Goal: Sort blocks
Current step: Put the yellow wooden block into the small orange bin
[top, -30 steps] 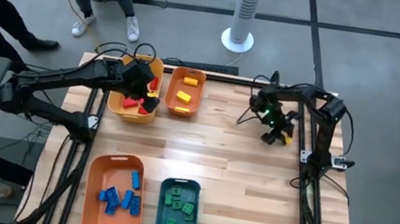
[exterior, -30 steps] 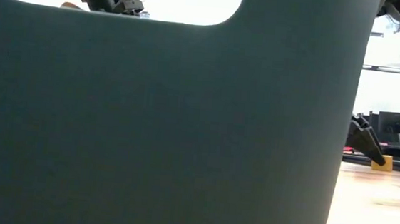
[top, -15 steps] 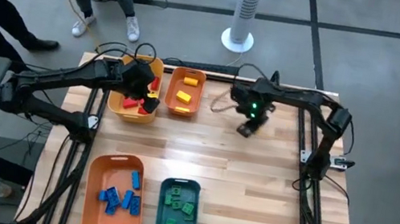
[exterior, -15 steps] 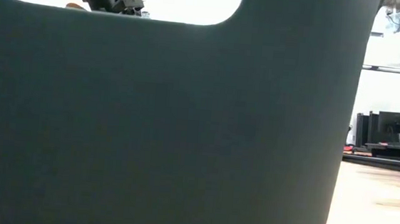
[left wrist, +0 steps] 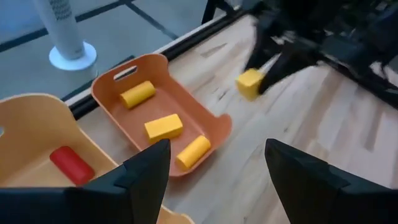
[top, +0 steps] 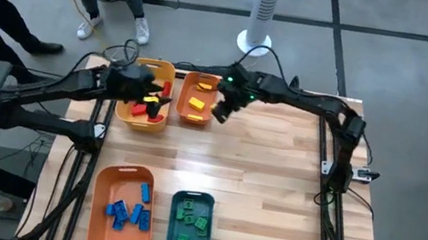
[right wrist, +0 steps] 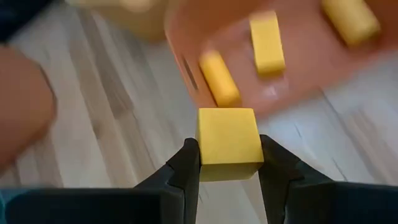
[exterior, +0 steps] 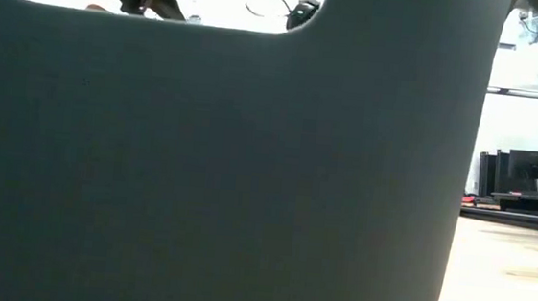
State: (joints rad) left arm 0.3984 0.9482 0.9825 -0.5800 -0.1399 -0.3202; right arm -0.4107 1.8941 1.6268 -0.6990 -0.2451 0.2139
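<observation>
Fingers of the right gripper (right wrist: 228, 163) pinch 1 yellow block (right wrist: 228, 144) beside the orange bin (top: 197, 98).

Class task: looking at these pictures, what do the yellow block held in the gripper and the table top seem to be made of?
Yellow block, held in the right gripper: probably plastic, judging by its even colour, smooth matte faces and crisp edges. Table top: seemingly wood, laid in light planks with visible grain lines and seams; the finish looks smooth, possibly sealed.
</observation>
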